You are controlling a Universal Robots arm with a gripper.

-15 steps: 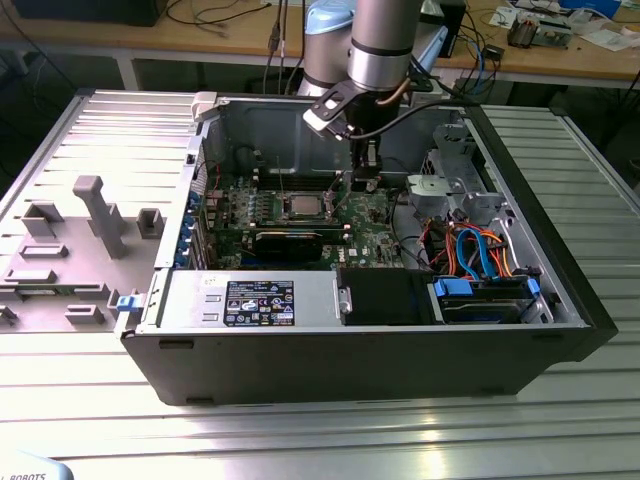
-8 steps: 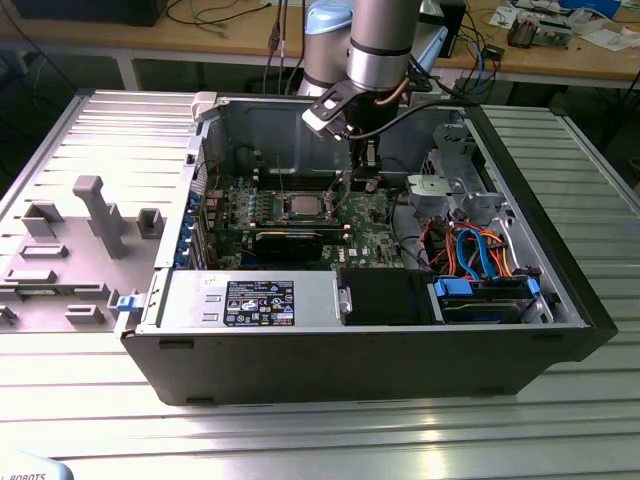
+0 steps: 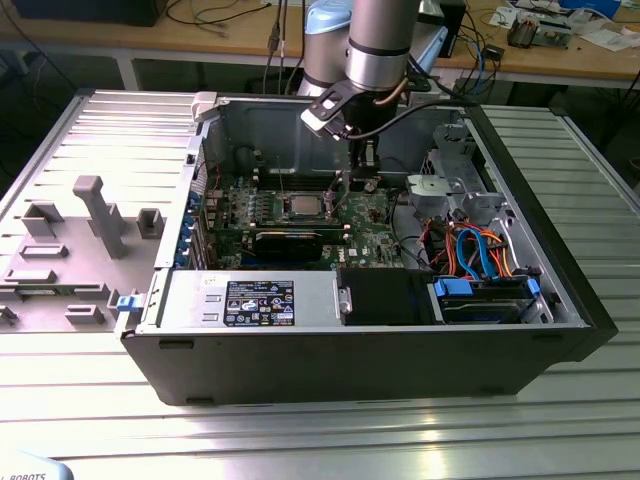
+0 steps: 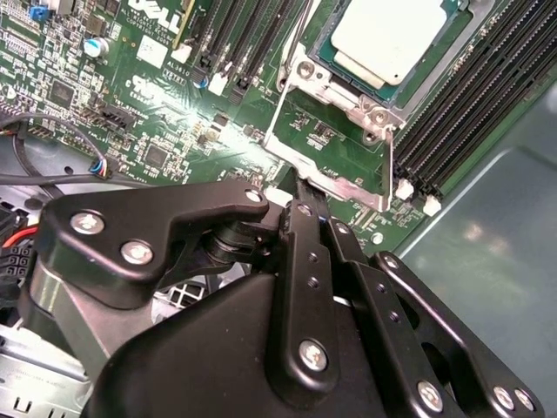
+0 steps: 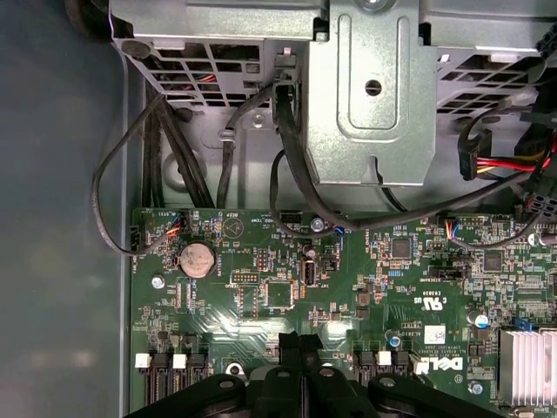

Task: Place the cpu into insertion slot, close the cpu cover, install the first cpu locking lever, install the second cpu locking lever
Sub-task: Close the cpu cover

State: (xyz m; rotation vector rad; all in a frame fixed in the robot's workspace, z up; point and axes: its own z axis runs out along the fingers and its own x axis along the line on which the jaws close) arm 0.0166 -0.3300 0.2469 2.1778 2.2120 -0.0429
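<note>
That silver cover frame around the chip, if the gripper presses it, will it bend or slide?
The cpu cover looks like thin sheet metal, so it probably flexes a little under pressure. It seems fastened at the insertion slot, so it would likely hinge rather than slide. Its shiny surface may be slippery.

table: ribbed metal — pale | bench: wooden (cables strewn), behind

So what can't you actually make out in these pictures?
What lies under the cpu: hidden by it and the cpu cover, second wrist view.
Part of the cpu: cut off by that picture's edge.
What the pincer touches: hidden by its own black body, both wrist views.
</note>
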